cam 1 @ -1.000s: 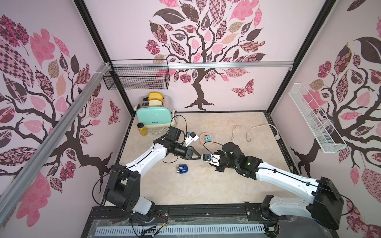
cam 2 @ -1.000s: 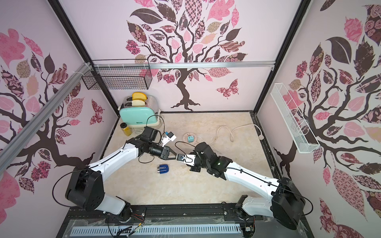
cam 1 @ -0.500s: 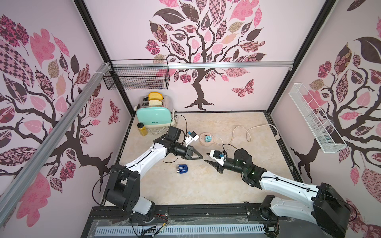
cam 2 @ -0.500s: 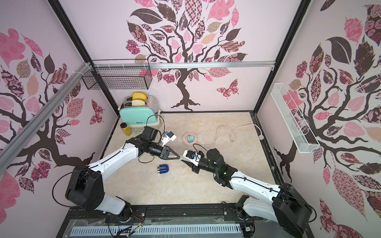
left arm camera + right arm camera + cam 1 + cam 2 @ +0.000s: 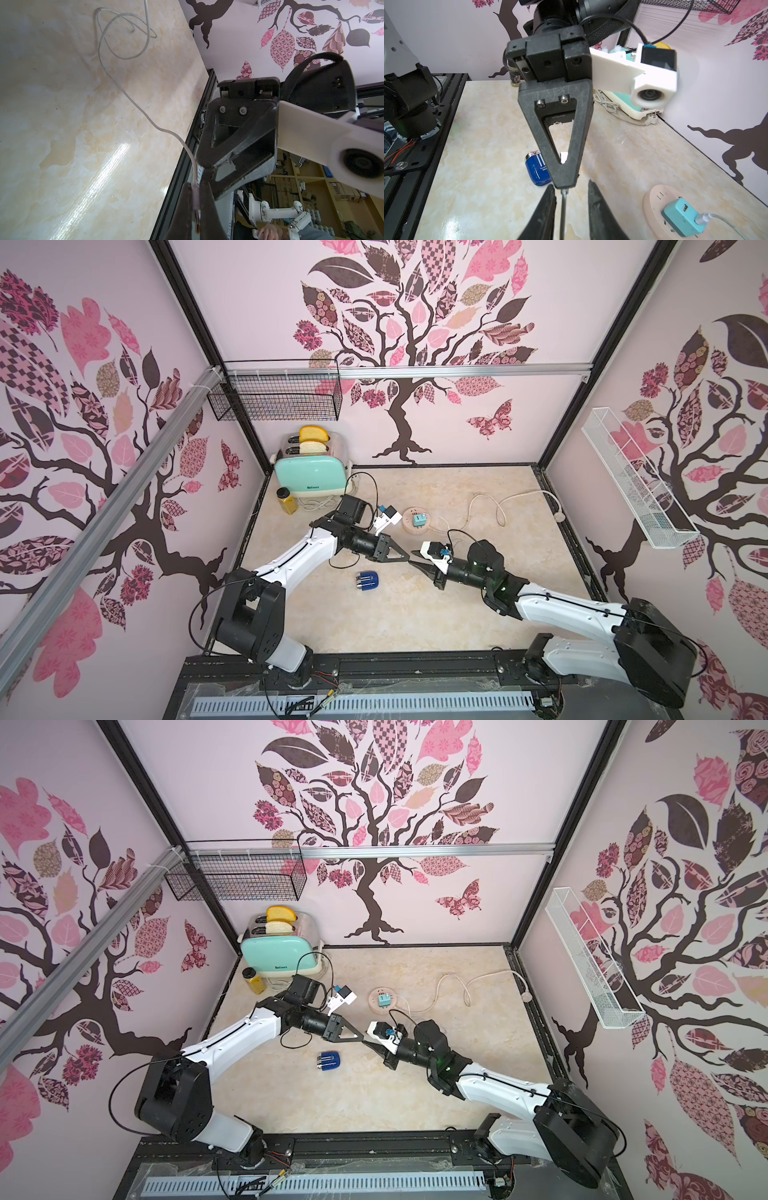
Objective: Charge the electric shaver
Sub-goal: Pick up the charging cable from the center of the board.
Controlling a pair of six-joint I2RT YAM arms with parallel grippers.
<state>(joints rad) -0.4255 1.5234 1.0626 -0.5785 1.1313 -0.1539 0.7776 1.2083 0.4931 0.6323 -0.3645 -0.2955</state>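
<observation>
The electric shaver (image 5: 367, 581) (image 5: 329, 1060) (image 5: 537, 168), dark blue with a silver head, lies on the table, apart from both grippers. My left gripper (image 5: 405, 559) (image 5: 360, 1039) (image 5: 195, 186) is shut on the connector end (image 5: 195, 199) of the white charging cable (image 5: 124, 91). My right gripper (image 5: 419, 562) (image 5: 372, 1042) (image 5: 571, 186) meets it tip to tip. Its jaws stand open on either side of the cable (image 5: 562, 207), which hangs from the left gripper's fingers (image 5: 563, 145). The cable runs back to a teal adapter (image 5: 419, 519) (image 5: 681, 216) plugged into the round pink socket hub (image 5: 409, 527) (image 5: 654, 199).
A mint toaster (image 5: 309, 477) with bread and a small yellow jar (image 5: 286, 501) stand at the back left. The hub's own white cord (image 5: 486, 506) loops over the back right. A black wire basket (image 5: 276, 396) and a white one (image 5: 636, 485) hang on the walls.
The right arm has turned its gripper, which now faces the left gripper's tip head-on. The left arm and the shaver have not moved.
</observation>
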